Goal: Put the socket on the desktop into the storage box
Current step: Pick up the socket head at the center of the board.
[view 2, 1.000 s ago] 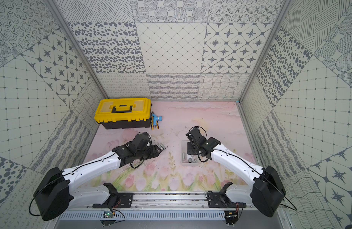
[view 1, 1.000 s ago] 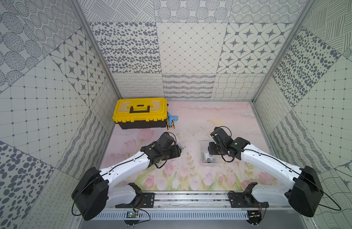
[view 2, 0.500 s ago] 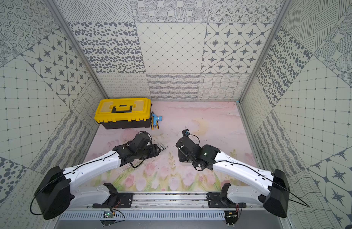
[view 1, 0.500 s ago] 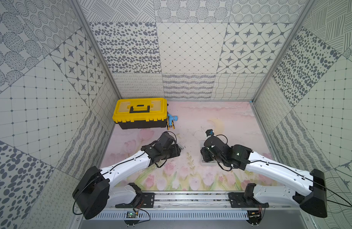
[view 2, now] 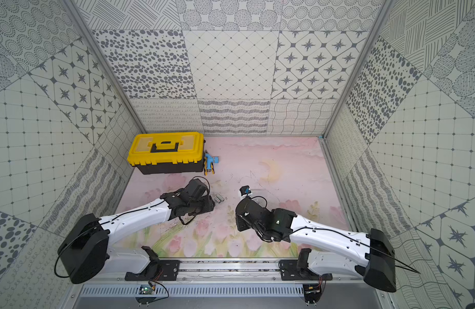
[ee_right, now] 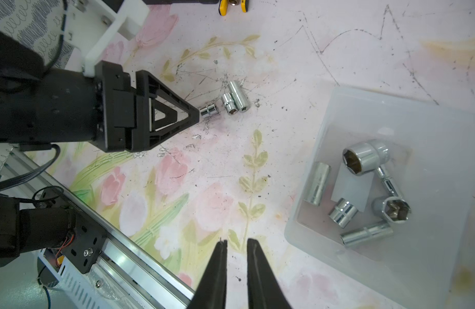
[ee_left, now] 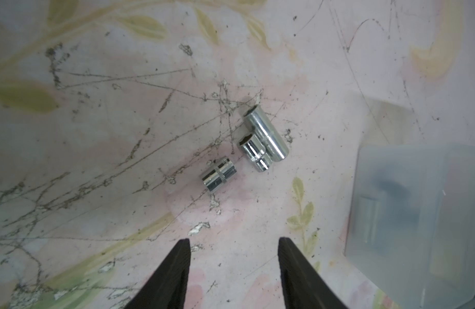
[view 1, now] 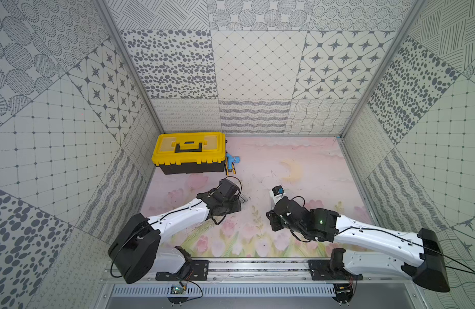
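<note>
Three chrome sockets lie loose on the desktop: a short one [ee_left: 219,178], a medium one [ee_left: 255,155] and a long one [ee_left: 267,136], the last two touching. In both top views they are a small cluster [view 1: 244,199] [view 2: 219,198]. My left gripper [ee_left: 234,240] is open just short of the short socket [ee_right: 209,110], with nothing between its fingers. The clear storage box [ee_right: 445,160] holds several sockets and stands to the right of the loose ones. My right gripper [ee_right: 237,242] hovers beside the box, empty and shut to a thin slit. In the top views my right arm hides the box.
A yellow-lidded black toolbox [view 1: 189,153] stands at the back left, with a small blue and yellow tool [view 1: 232,163] beside it. The metal rail [view 1: 257,264] runs along the front edge. Patterned walls close in three sides.
My right arm has swung from over the storage box toward the front and middle, and its jaws have closed. The left jaws have narrowed a little. The left arm has barely moved.
</note>
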`<action>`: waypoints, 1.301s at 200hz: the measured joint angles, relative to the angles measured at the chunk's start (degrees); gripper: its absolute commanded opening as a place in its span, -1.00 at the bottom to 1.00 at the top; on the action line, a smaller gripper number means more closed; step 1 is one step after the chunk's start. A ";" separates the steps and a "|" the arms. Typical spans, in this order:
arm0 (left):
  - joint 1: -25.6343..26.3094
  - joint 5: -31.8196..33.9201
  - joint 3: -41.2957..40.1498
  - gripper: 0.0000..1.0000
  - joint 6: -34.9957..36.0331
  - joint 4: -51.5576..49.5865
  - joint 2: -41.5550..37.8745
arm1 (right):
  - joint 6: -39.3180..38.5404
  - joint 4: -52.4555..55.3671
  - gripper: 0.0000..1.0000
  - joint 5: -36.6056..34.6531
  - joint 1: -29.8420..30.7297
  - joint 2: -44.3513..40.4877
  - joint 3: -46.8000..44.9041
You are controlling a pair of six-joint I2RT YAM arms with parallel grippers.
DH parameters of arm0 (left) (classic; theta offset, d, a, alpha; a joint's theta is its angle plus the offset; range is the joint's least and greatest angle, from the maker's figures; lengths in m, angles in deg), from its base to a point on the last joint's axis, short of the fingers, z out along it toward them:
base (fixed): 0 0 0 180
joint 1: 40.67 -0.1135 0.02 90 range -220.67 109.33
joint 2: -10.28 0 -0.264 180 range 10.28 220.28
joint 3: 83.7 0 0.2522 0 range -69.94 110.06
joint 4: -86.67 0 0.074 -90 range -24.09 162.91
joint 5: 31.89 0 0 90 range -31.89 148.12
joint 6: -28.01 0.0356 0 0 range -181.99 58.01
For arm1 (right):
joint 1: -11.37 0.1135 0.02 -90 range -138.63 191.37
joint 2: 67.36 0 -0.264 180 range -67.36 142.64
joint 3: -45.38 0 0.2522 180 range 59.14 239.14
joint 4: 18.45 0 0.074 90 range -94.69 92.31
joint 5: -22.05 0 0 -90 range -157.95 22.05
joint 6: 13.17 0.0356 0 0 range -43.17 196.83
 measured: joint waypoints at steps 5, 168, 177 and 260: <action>-0.20 0.02 0.28 0.06 0.00 0.11 0.74 | -0.02 -0.17 -0.67 0.22 0.00 0.48 0.00; -2.16 3.08 4.92 -0.03 -0.07 3.06 13.07 | 0.02 -2.32 -0.75 1.68 0.37 4.42 0.13; -2.16 3.23 5.25 -0.04 -0.02 3.04 13.51 | 0.02 -2.34 -0.76 1.68 0.37 4.42 0.13; -2.16 5.25 7.02 -0.15 0.44 2.38 15.93 | 0.04 -2.32 -0.78 1.62 0.63 4.42 0.13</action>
